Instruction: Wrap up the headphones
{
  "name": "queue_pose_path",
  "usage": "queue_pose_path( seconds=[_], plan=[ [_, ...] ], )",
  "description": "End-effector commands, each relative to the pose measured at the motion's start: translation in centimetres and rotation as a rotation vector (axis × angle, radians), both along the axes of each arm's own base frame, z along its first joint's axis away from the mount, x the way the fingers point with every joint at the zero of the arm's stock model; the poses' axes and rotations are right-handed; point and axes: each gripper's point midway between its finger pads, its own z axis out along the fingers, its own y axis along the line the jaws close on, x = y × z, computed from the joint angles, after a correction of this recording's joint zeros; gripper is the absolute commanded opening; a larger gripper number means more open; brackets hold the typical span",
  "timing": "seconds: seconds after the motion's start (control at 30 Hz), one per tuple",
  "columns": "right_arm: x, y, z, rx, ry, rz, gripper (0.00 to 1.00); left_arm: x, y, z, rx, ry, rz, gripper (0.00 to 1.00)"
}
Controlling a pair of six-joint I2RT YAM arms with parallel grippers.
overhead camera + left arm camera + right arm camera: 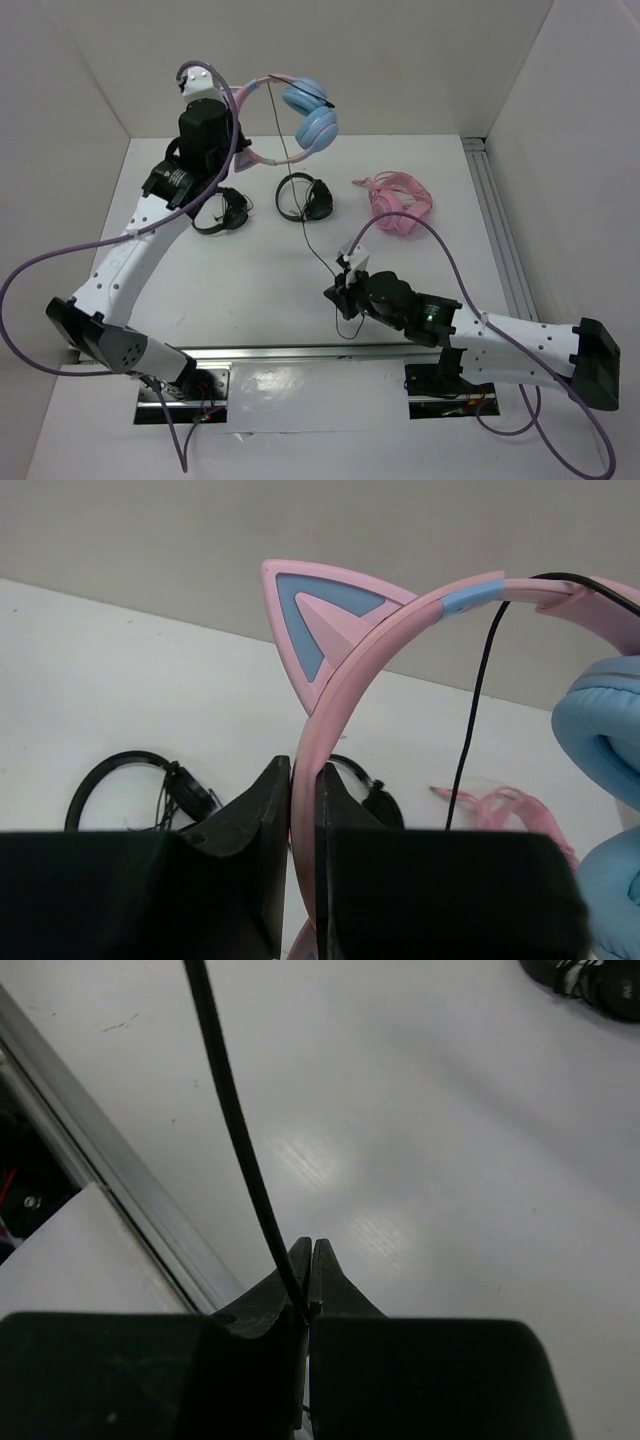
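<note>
Blue headphones gripped high by left gripper, arm seemingly outstretched.

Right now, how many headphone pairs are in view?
4. The cat-ear headphones hang raised in the left gripper. On the table: one black pair at left, another black pair mid-table, the pink pair right. None looks hidden.

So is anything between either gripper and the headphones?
Nothing visible. The left gripper is shut on the pink headband of the headphones; the right gripper pinches their black cable.
</note>
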Motion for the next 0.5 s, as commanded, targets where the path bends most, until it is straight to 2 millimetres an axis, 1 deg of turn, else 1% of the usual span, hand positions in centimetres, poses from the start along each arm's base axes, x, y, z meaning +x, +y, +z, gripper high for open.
queue_pose_path(
  seconds=[0.0,0.03,0.07,0.1,0.13,0.17,0.2,0.23,0.27,0.33,0.37,0.4,0.43,0.47],
  plan=[
    [-1.1,0.5,1.7,0.023,-0.009,0.000,0.00,2.3,0.5,2.3,-0.103,-0.112,-0.011,0.00],
    [-1.6,0.8,1.7,0.023,-0.009,0.020,0.00,2.8,0.7,1.8,-0.119,-0.102,-0.005,0.00],
    [-1.7,0.8,1.7,0.030,-0.002,0.017,0.00,3.4,0.7,0.8,-0.111,-0.080,-0.004,0.00],
    [-2.2,1.1,1.7,0.030,-0.001,0.033,0.00,4.2,0.9,-0.1,-0.113,-0.061,0.008,0.00],
    [-2.4,1.4,1.9,0.029,-0.006,0.039,0.00,4.7,1.0,-0.5,-0.098,-0.070,0.015,0.00],
    [-2.7,1.6,2.1,0.028,-0.005,0.050,0.00,4.7,1.3,-0.9,-0.091,-0.063,0.036,0.00],
    [-2.7,1.9,2.7,0.029,-0.011,0.046,0.00,5.3,1.5,-2.1,-0.071,-0.046,0.052,0.00],
    [-3.2,2.2,2.8,0.015,-0.020,0.060,0.00,5.6,1.6,-3.0,-0.053,-0.032,0.066,0.00],
    [-3.4,2.4,3.3,0.019,-0.026,0.062,0.00,5.8,1.9,-3.3,-0.039,-0.036,0.079,0.00],
    [-3.4,2.6,4.7,0.006,-0.061,0.054,0.00,6.1,2.4,-6.3,0.011,0.016,0.110,0.00],
    [-4.1,3.0,5.0,0.000,-0.066,0.068,0.00,6.1,2.7,-6.9,0.025,0.020,0.122,0.00],
    [-4.2,3.2,5.7,-0.010,-0.082,0.075,0.00,6.3,3.6,-8.9,0.050,0.057,0.162,0.00],
    [-4.2,3.2,6.3,-0.015,-0.102,0.068,0.00,6.2,3.6,-9.4,0.043,0.066,0.164,0.00],
    [-4.6,3.5,6.3,-0.026,-0.104,0.076,0.00,6.3,3.7,-11.3,0.043,0.107,0.183,0.00]
  ],
)
